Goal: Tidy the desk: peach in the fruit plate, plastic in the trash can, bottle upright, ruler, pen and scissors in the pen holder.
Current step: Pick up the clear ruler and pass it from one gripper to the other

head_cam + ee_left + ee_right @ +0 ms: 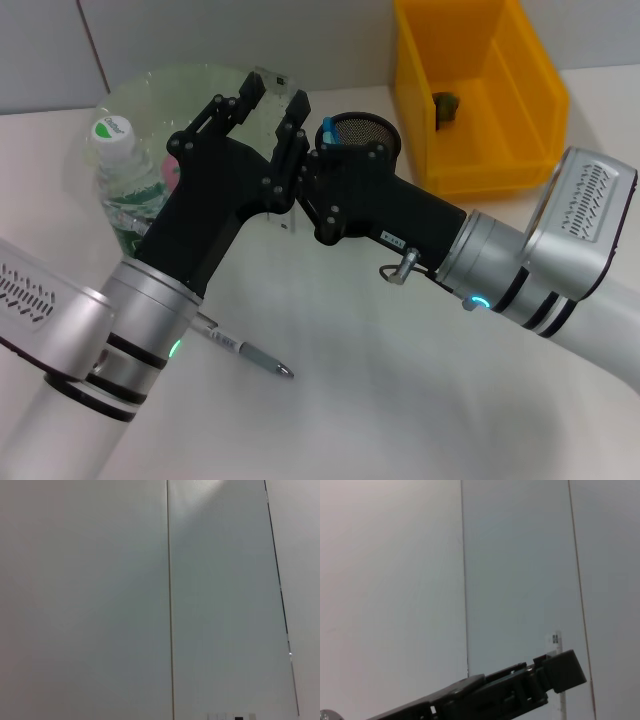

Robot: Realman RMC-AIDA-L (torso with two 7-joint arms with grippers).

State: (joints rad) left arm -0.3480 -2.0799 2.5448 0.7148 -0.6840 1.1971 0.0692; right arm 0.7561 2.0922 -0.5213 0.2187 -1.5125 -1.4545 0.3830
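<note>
Over the middle of the white table [400, 400], two arms crossed close together: left gripper [270, 100] raised from the near left, fingers spread apart, clear ruler [282, 85] standing on end in the gap between them; whether touching either finger, not to be told. Right gripper [305, 190] reaching in from the right and meeting the left one just below, at the ruler's lower end; its grip hidden behind the left gripper, so cannot tell. Just behind that meeting point, black mesh pen holder [362, 130], upright, something blue at its near rim, mouth partly covered by the right gripper's body. At the far left, round translucent fruit plate [170, 85] near the table's back edge, with the bottle [120, 165], white cap on top, in front of it and hard against the left arm; a pink shape beside the bottle, too hidden to name. At the far right, yellow trash can [480, 90] against the back edge, a dark crumpled scrap inside, well apart from both grippers. Pen [245, 352] lying flat on the near table, one end under the left arm, tip pointing right. Open bare tabletop to the near right of the pen. In the right wrist view, the ruler's top [555, 641] poking up past the left gripper against a seamed wall [395, 580]. In the left wrist view, wall panels only.
</note>
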